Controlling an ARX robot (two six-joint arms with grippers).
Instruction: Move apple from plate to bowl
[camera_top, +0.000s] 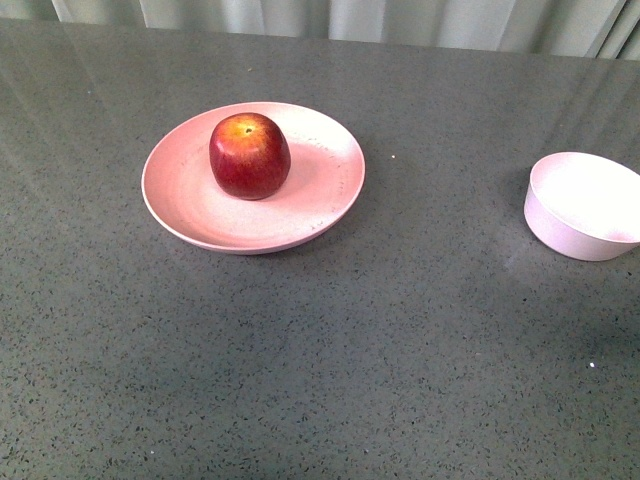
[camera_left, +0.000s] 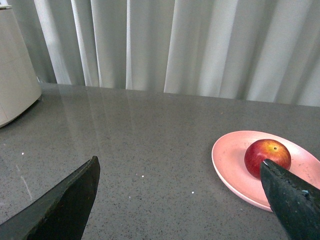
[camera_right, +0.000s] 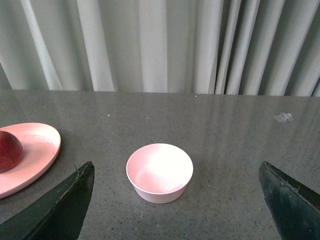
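Note:
The dark-red apple (camera_top: 249, 155) sits upright on the wide pale-pink plate (camera_top: 190, 205) at the left centre of the grey table. The small deep pale bowl (camera_top: 583, 205) stands empty at the right edge. Neither gripper shows in the front view. In the left wrist view my left gripper (camera_left: 180, 167) is open and empty, away from the table, with the apple (camera_left: 265, 152) and plate (camera_left: 230, 160) ahead beside one fingertip (camera_left: 287, 195). In the right wrist view my right gripper (camera_right: 176, 170) is open and empty, with the bowl (camera_right: 159, 172) ahead between its fingertips; the plate (camera_right: 35, 150) and apple (camera_right: 9, 150) lie at one side.
The grey speckled tabletop (camera_top: 380, 360) runs to pale curtains (camera_top: 330, 18) at the back. A pale box-like object (camera_left: 15, 80) stands at the table's edge in the left wrist view. A small crumpled scrap (camera_right: 283, 117) lies on the table in the right wrist view.

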